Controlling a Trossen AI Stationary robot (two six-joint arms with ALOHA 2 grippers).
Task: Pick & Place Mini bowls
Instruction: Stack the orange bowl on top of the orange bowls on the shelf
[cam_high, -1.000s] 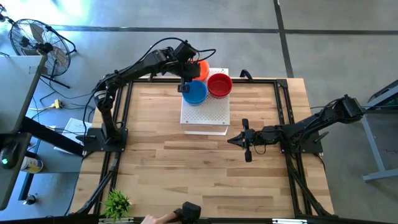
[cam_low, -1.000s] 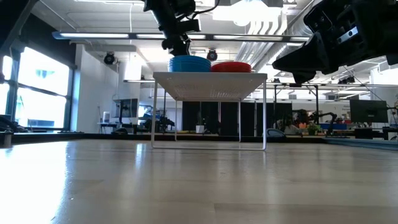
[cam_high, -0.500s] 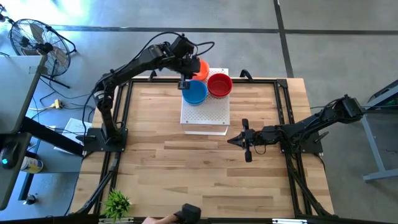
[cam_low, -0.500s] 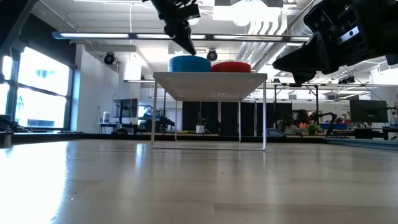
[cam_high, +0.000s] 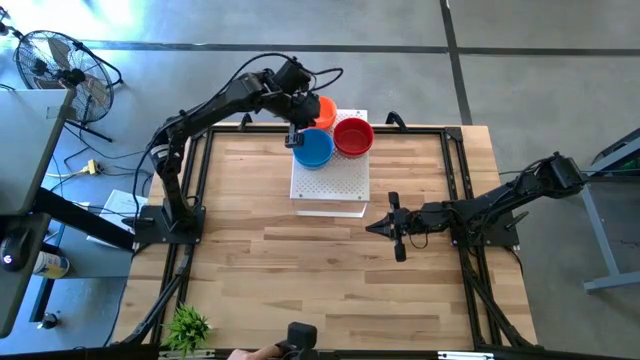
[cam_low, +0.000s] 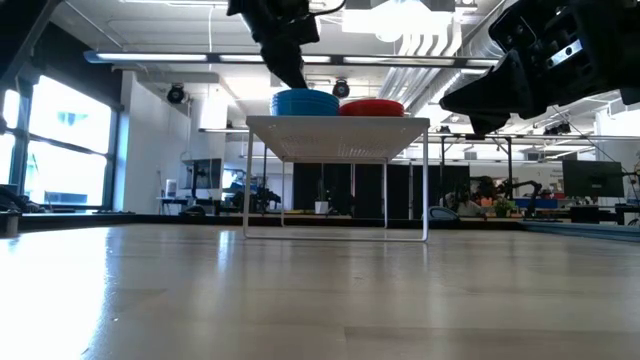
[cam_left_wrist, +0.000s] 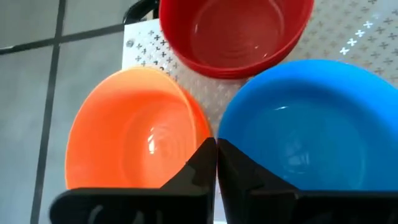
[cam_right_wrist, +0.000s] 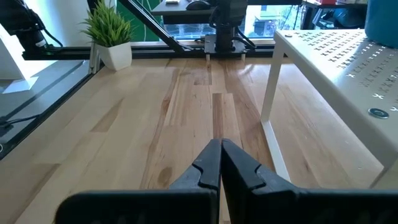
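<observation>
Three mini bowls sit upright on the white perforated board (cam_high: 330, 180), a raised stand on thin legs (cam_low: 338, 125). They are blue (cam_high: 314, 149), red (cam_high: 353, 136) and orange (cam_high: 325, 105). In the left wrist view the orange bowl (cam_left_wrist: 134, 127), blue bowl (cam_left_wrist: 305, 137) and red bowl (cam_left_wrist: 236, 31) lie close together. My left gripper (cam_high: 293, 128) is shut and hovers over the gap between the orange and blue bowls (cam_left_wrist: 216, 144). In the low view it hangs just above the blue bowl (cam_low: 305, 101). My right gripper (cam_high: 398, 240) is shut, above the table near the board's right side.
The stand's thin legs (cam_right_wrist: 268, 93) rise from the wooden table beside my right gripper (cam_right_wrist: 220, 144). A small potted plant (cam_high: 187, 325) stands at the near left corner. A dark frame runs around the table edge (cam_high: 200, 190). Bare wood lies between the stand and the near edge.
My left gripper has barely moved, only turning slightly. The three bowls have kept their places on the board.
</observation>
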